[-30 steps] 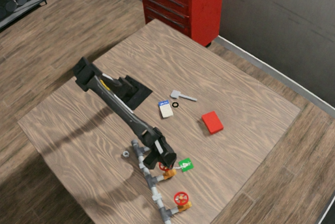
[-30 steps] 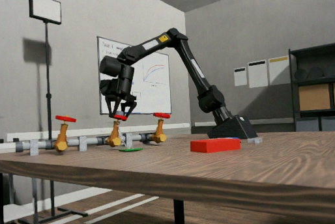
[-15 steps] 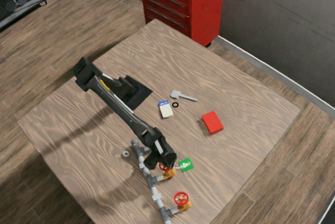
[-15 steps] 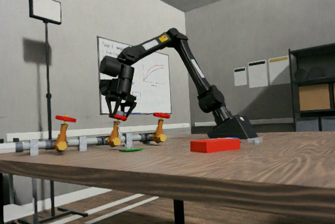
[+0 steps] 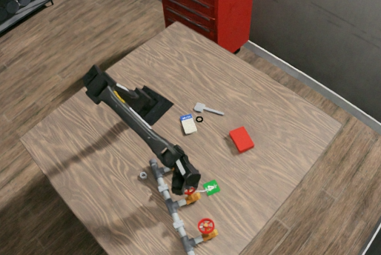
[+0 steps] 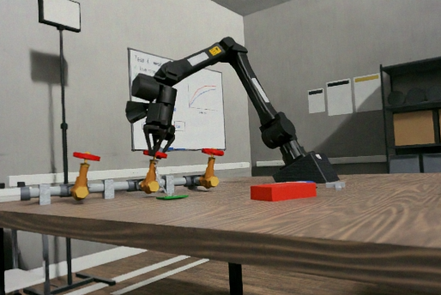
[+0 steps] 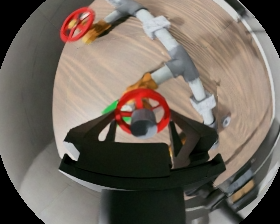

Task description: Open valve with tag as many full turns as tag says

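Note:
A grey pipe (image 5: 168, 196) runs along the table's near-left edge and carries three brass valves with red handwheels. The middle valve (image 6: 157, 154) has a green tag (image 5: 211, 187) chained to it, lying flat on the table. My gripper (image 6: 157, 151) hangs straight down over this middle valve and is shut on its red handwheel (image 7: 143, 111). In the top view the gripper (image 5: 184, 190) covers most of that wheel. The end valve (image 5: 205, 231) and the far valve (image 6: 212, 152) stand free of the gripper. The number on the tag is too small to read.
A red block (image 5: 242, 138), a grey key-shaped tool (image 5: 207, 108), a small black ring (image 5: 199, 119), a white-and-blue card (image 5: 187, 124) and a grey nut (image 5: 141, 173) lie on the table. A red tool cabinet (image 5: 209, 18) stands beyond the far edge.

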`<state>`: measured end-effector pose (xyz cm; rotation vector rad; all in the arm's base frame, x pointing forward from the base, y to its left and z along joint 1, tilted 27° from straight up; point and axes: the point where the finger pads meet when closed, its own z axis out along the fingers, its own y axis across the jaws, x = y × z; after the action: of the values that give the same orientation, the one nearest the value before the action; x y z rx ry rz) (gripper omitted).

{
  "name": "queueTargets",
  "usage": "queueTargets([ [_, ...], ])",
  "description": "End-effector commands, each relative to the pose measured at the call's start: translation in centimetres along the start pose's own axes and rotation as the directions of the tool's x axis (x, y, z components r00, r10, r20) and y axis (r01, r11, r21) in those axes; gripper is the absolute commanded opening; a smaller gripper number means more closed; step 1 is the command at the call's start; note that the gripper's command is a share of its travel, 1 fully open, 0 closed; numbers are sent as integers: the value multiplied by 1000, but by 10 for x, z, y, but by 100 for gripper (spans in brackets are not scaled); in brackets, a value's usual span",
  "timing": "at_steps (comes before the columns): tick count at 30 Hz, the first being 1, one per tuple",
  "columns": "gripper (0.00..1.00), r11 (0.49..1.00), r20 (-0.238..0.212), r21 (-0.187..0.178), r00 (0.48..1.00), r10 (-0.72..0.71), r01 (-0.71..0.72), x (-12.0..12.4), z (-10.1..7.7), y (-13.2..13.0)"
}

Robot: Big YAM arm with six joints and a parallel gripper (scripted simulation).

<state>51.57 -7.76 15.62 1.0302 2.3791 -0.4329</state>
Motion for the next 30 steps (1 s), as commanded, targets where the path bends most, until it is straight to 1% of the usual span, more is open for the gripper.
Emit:
queueTargets([
  [1, 0, 947, 23, -7, 947, -320, 320, -13, -9, 6],
  [4, 0, 884, 26, -4, 884, -466, 467, -13, -9, 6],
  [7, 0, 808, 26, 0, 808, -589, 589, -13, -9, 6],
  [9, 0, 808, 26, 0, 808, -589, 589, -13, -9, 6],
  [10, 0, 730, 28, 2, 730, -683, 683, -14, -9, 7],
  [12, 0, 663, 27, 4, 662, -749, 749, -14, -9, 7],
  [16, 0, 506, 25, 10, 505, -863, 863, -14, -9, 7],
  [20, 0, 330, 22, 15, 330, -944, 944, -14, -9, 7],
  [24, 0, 144, 17, 19, 143, -990, 989, -14, -9, 7],
  [26, 0, 144, 17, 19, 143, -990, 989, -14, -9, 7],
  [27, 0, 23, 14, 20, 23, -1000, 1000, -12, -7, 6],
  [30, 0, -115, 11, 22, -115, -993, 993, -12, -7, 6],
])
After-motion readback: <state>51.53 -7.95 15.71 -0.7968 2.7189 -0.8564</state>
